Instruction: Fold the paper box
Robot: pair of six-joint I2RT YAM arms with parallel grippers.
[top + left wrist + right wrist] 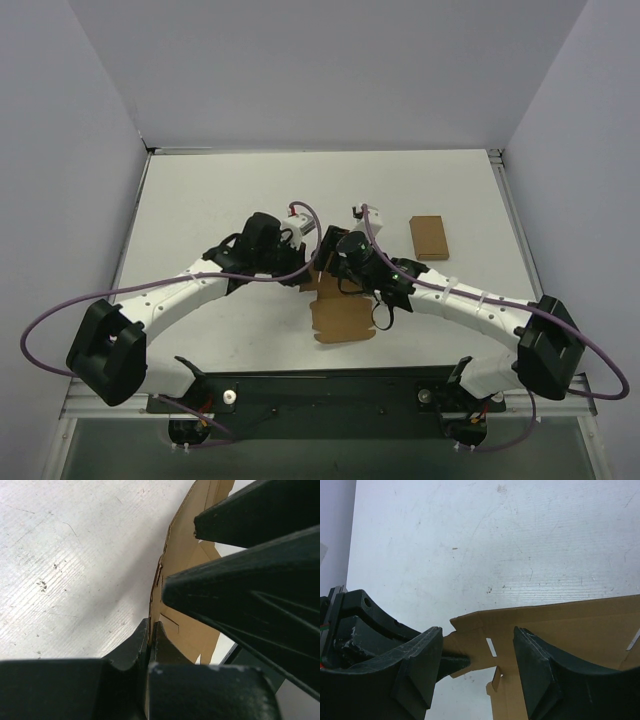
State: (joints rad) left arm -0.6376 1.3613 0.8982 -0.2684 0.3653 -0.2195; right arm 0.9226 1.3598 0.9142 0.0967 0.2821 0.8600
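Top external view showed both arms reaching in to the middle of the table, where the paper box lay as a partly raised brown sheet, its near part flat on the surface and its far edge lifted between the claws. A smaller plain cardboard rectangle sat apart to the right.

The left gripper was pressed together on a thin edge of the sheet, pinching it. The right gripper was spread wide, with the slotted corner of the sheet showing between its fingers and nothing clamped.

The main risk looked to be at that single pinch. The cardboard was thin, so a hard pull or twist could tear the tab or bend it away from its crease. A weak hold could let the sheet slide out and drop flat. The two claws also sat very close together, so closing the right one carelessly could strike the left or catch the wrong flap.
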